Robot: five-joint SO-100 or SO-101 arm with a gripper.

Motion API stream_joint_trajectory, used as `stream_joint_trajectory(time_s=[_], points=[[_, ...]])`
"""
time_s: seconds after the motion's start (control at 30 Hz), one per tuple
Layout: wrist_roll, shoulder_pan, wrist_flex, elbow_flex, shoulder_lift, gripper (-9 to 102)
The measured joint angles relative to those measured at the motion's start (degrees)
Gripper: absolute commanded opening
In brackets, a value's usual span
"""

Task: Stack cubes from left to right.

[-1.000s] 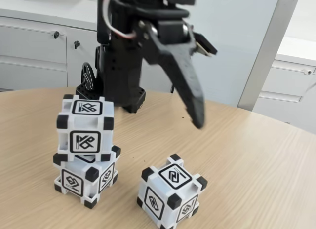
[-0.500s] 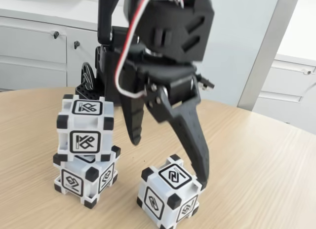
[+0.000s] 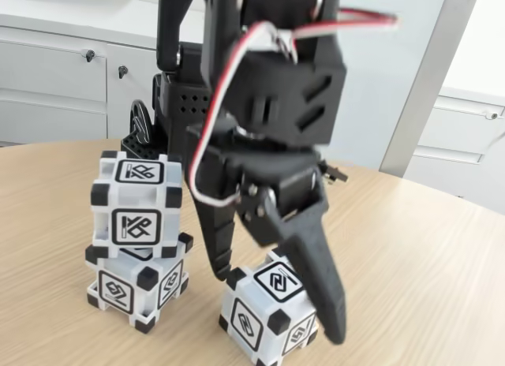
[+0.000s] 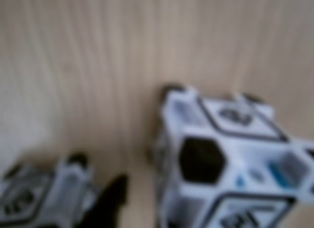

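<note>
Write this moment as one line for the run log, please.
claw: open, straddling lone cube | stack: two cubes | table

place: an office
signs: round wood-grain tabletop point(image 3: 426, 255); white locked cabinets point(image 3: 55, 82) along the wall beyond its far edge

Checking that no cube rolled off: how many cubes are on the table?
3: top cube sits on bottom cube at fixed-view left; third cube lies alone at the right.

White cubes point(image 3: 270, 307) — black corners, black-framed glyphs (some repeated) — on pale wood-grain table point(image 3: 426, 271).
</note>
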Motion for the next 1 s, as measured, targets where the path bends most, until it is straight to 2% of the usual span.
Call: stream_joint_trajectory(time_s=[1.0], points=[[7.3, -0.1, -0.6, -5.3, -8.2, 26]])
